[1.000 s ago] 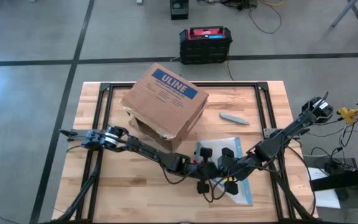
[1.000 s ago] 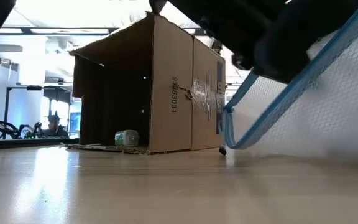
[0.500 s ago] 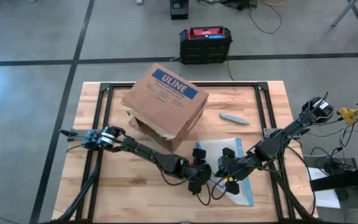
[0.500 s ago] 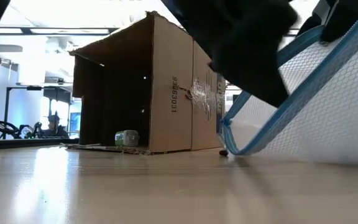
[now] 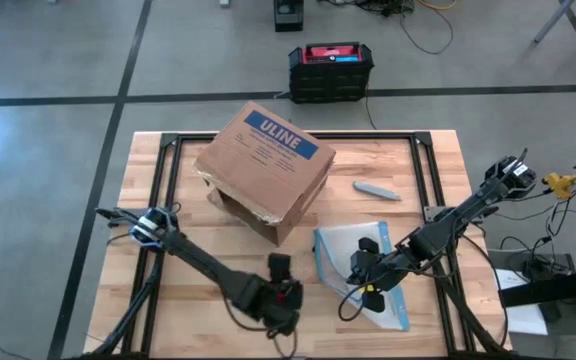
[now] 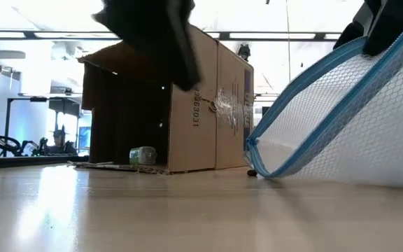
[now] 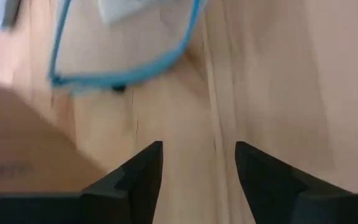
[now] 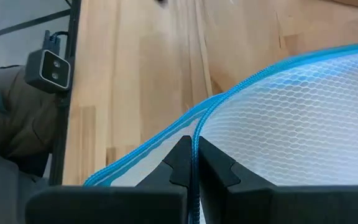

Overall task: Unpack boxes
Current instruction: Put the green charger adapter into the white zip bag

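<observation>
From above, the cardboard box (image 5: 265,165) reads "ULINE" at the wooden table's (image 5: 438,180) far side. Low down, its side shows "S-4633"-like digits I can't read surely. My left gripper (image 7: 197,165) stands apart, empty; my right gripper (image 8: 191,163) pinches the mesh pouch (image 8: 291,130).

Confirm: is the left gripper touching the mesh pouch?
Apart. High view: left gripper sits clear of the pouch; left wrist view shows open fingers over bare wood.

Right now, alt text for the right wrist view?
The right gripper is shut on the blue zipper edge of a clear mesh pouch, lifting it above the wooden table. A small grey camera sits at the table's edge.
</observation>
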### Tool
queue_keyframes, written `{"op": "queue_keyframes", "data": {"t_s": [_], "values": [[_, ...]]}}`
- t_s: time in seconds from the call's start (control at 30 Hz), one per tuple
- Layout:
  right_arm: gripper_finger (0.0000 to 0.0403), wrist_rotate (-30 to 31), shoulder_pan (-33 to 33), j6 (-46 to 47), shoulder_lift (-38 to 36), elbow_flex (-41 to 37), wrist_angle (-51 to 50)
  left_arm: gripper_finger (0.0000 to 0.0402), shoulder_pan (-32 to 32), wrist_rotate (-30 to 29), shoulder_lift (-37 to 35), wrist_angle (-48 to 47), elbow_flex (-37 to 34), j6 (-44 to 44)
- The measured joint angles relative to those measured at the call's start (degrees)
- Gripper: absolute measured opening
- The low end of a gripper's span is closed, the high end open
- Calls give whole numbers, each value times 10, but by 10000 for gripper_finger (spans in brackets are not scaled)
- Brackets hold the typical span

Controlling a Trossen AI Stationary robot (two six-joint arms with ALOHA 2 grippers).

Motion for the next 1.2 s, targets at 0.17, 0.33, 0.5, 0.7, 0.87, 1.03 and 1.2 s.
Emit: {"op": "queue_keyframes", "data": {"t_s": [0.17,0.33,0.5,0.7,0.87,1.03,1.2], "values": [[0,0,0,7,19,0,0,154,-6,-55,-43,-121,-34,-94],[0,27,14,14,23,0,3,133,7,-66,-146,-90,-178,-139],[0,46,34,15,19,0,5,120,46,-67,-270,34,-371,-164],[0,46,39,23,19,0,14,118,154,-70,-349,234,-557,-129],[0,50,39,38,19,0,18,118,226,-25,-352,451,-637,22],[0,61,40,64,19,0,18,120,235,-9,-355,522,-648,173],[0,61,40,70,19,0,18,130,243,-8,-358,516,-639,297]]}}
